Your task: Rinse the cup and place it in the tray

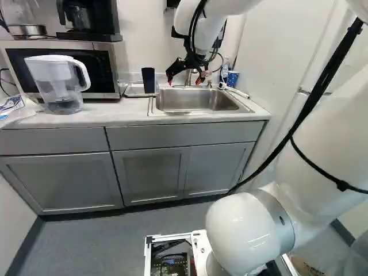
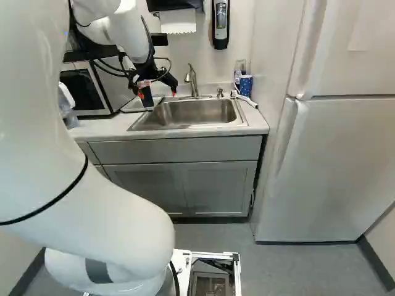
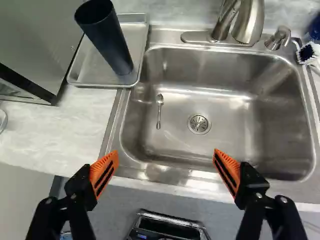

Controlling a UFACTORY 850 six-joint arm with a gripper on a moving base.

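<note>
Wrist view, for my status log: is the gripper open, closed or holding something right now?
Gripper: open, its two fingers wide apart, holding nothing.

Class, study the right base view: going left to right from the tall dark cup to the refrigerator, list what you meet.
Tall dark cup, curved brushed-metal faucet, black-and-silver wall dispenser, small blue patterned cup, large white refrigerator.

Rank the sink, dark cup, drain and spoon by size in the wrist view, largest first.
1. Sink
2. Dark cup
3. Drain and spoon, unranked: the spoon looks longer, the drain wider.
</note>
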